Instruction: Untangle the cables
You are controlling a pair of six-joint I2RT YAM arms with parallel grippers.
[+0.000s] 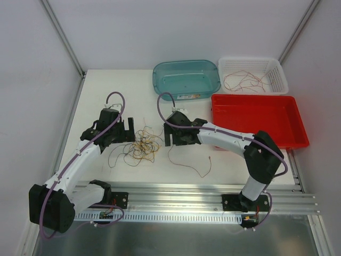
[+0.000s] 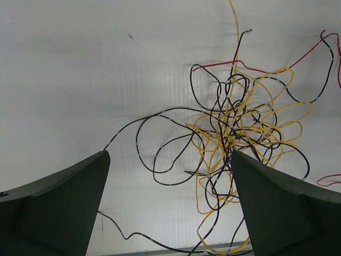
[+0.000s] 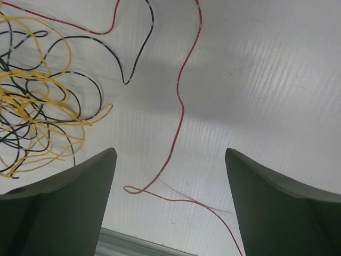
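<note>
- While both arms are reaching out over the white table [image 1: 106, 90], the tangle of cables [image 1: 145, 145] is lying on it between the two grippers, close to the table's middle.
- The left gripper [image 1: 127, 132] is hovering just to the left of the tangle, its fingers spread wide and grasping nothing.
- From the left wrist camera, the yellow and black wires of the tangle of cables [image 2: 240, 128] are bunching toward the gripper's right finger [image 2: 282, 208], lying on the table beneath it.
- A black loop [image 2: 160, 160] is trailing out of the knot to the left, and a red strand [image 2: 218, 64] is crossing its top.
- The right gripper [image 1: 168, 137] is hovering just to the right of the tangle, its fingers likewise parted and holding nothing.
- From the right wrist camera, a single red wire [image 3: 181, 106] is running down the table in the gap between the released fingers, curling near the left finger [image 3: 64, 208] and then heading off toward the lower edge.
- In the overhead view that red wire [image 1: 201, 166] is stretching away from the tangle in front of the right arm.
- At the table's far side, a teal bin [image 1: 176, 80] is sitting beside a white basket [image 1: 279, 80], which is holding a few red-brown cables [image 1: 245, 81].
- A red tray [image 1: 256, 120] is sitting just in front of the basket.
</note>
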